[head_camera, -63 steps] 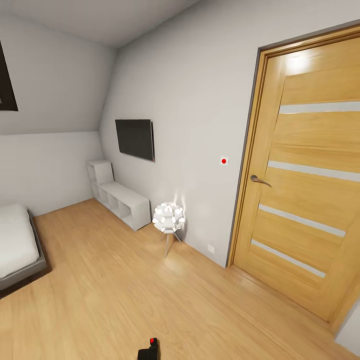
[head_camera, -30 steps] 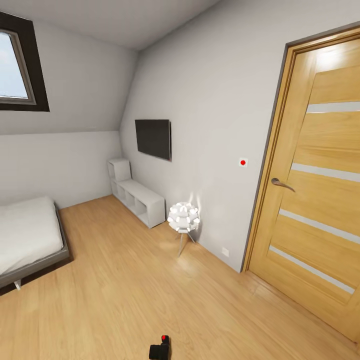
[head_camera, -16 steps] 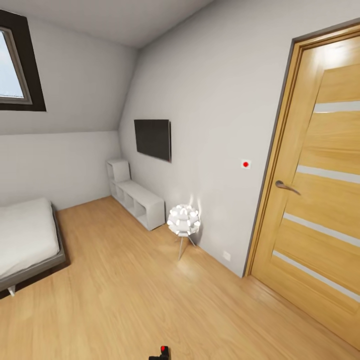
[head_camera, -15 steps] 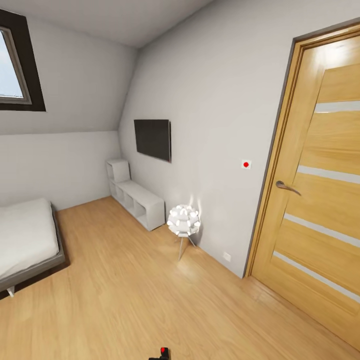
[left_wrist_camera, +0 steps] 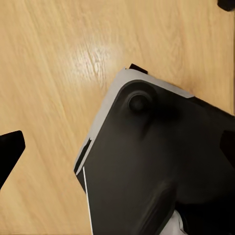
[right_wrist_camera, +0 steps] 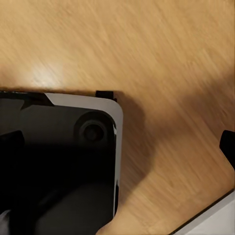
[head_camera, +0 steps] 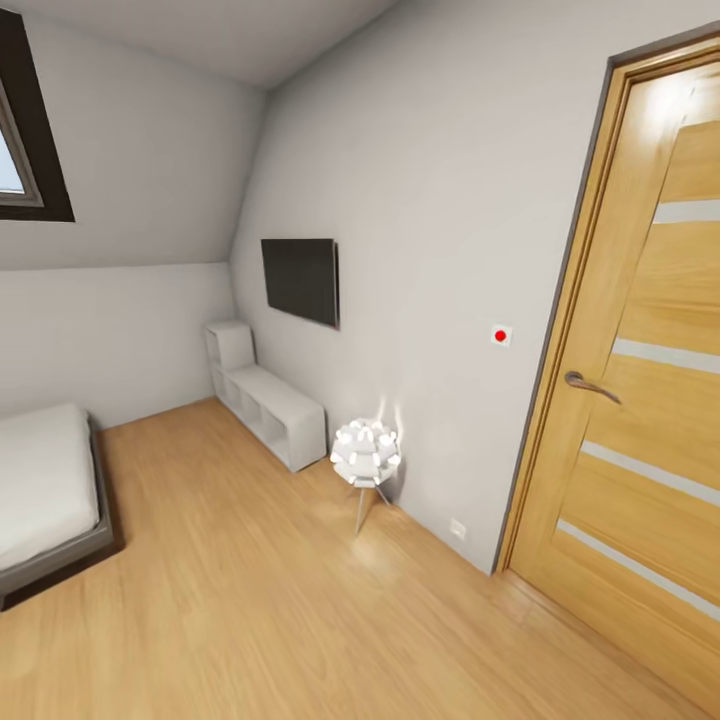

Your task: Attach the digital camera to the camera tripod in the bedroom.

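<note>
Zero task items sighted: bedroom corner held lamp [head_camera: 366, 455], door [head_camera: 640, 400], bed [head_camera: 45, 490]. Camera, tripod locations unknown. Gripper states indeterminate. Recommended: continue slow scan, keeping base [left_wrist_camera: 161, 166] off furniture.

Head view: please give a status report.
Pincers: state cannot be told. In the bedroom, wood floor ahead. Ball lamp by the wall, door shut, bed to the left.

1. Bed [head_camera: 40, 490] at the frame's lower left.
2. Shelf [head_camera: 265, 405] against the wall below the TV [head_camera: 300, 280].
3. Lamp [head_camera: 366, 455] mid-frame, between shelf and door [head_camera: 640, 400] at right.
</note>
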{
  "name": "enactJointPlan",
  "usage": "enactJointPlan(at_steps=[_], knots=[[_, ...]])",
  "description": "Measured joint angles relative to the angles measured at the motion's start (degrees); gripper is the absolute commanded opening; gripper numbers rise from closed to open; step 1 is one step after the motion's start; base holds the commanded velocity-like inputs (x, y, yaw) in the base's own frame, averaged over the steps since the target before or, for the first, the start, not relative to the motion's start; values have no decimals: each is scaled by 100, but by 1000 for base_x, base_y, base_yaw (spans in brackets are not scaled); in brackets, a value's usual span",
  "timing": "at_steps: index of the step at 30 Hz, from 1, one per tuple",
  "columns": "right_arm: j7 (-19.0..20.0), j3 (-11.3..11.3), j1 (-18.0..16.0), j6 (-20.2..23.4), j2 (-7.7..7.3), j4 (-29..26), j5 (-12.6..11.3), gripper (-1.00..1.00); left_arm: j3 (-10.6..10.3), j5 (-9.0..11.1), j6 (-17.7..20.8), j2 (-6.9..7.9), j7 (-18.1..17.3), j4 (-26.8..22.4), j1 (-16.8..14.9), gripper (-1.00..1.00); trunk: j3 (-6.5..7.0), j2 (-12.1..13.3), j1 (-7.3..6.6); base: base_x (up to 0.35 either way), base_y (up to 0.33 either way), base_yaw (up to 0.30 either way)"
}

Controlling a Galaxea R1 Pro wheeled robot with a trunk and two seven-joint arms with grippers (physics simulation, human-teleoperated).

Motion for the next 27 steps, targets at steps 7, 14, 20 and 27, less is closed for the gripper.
enactJointPlan(at_steps=[7, 14, 20, 27], knots=[[0, 5, 0, 25, 9, 0, 0, 100, 20, 35, -5, 0, 0, 0, 0, 100, 0, 1, 2, 79, 0, -198], [0, 5, 0, 33, 6, 0, 0, 100, 26, 45, -6, 0, 0, 0, 0, 100, 0, 1, 2, 13, 0, -233], [0, 7, 0, 34, 3, 0, 0, 100, 30, 46, -7, 0, 0, 0, 0, 100, 0, 1, 2, 1, 0, -177], [0, 7, 0, 37, -3, 0, 0, 100, 33, 54, -7, 0, 0, 0, 0, 100, 0, 1, 2, 0, 0, -44]])
